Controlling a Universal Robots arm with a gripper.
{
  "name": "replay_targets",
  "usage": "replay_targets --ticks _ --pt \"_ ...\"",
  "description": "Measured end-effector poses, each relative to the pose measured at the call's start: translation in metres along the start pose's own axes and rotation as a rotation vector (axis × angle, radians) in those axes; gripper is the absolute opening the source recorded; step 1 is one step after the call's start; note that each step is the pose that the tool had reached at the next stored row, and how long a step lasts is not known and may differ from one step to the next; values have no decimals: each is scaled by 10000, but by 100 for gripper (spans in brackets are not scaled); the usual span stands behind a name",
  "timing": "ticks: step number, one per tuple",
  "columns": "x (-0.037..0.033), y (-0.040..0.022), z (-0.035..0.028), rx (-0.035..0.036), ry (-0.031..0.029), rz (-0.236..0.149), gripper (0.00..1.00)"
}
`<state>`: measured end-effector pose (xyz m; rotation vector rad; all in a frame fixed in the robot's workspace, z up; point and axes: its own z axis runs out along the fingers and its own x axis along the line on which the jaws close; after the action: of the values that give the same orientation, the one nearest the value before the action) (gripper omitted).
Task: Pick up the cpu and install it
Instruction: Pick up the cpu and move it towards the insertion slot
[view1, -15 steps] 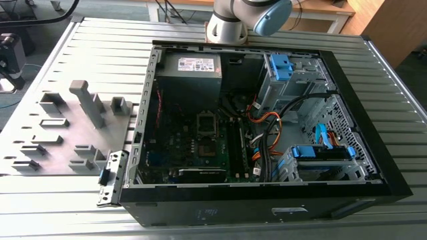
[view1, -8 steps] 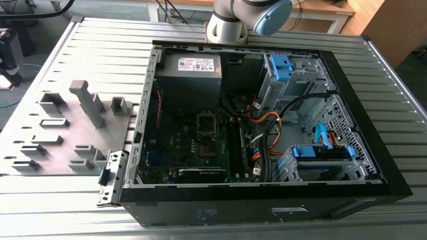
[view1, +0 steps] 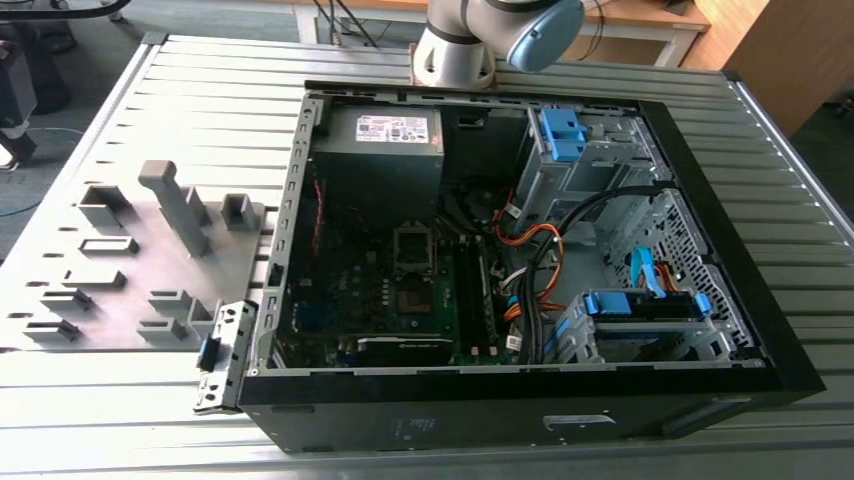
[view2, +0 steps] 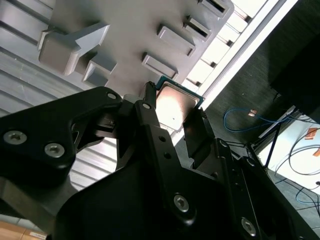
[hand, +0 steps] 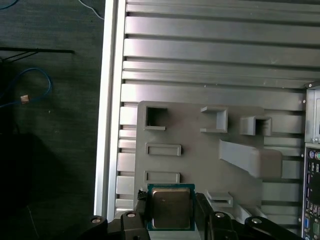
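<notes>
cpu (hand: 171, 206) between black fingers (view2: 152, 125), grey tray (hand: 200, 145) beyond

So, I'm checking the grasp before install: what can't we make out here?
- cpu, second wrist view: part hidden behind the claw.
- Motherboard socket, exterior view: too small to tell if open.
- Tray, first wrist view: partly covered by cpu and claw.

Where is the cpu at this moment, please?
In both wrist views, the cpu is clamped between the fingers of the gripper. It is held in the air above the grey tray, which lies on the ribbed table.
</notes>
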<state>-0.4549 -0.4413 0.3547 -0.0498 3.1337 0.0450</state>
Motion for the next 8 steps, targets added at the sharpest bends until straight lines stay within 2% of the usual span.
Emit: replay_targets --ticks 8 --pt "-1 1 -45 0 0 0 47"
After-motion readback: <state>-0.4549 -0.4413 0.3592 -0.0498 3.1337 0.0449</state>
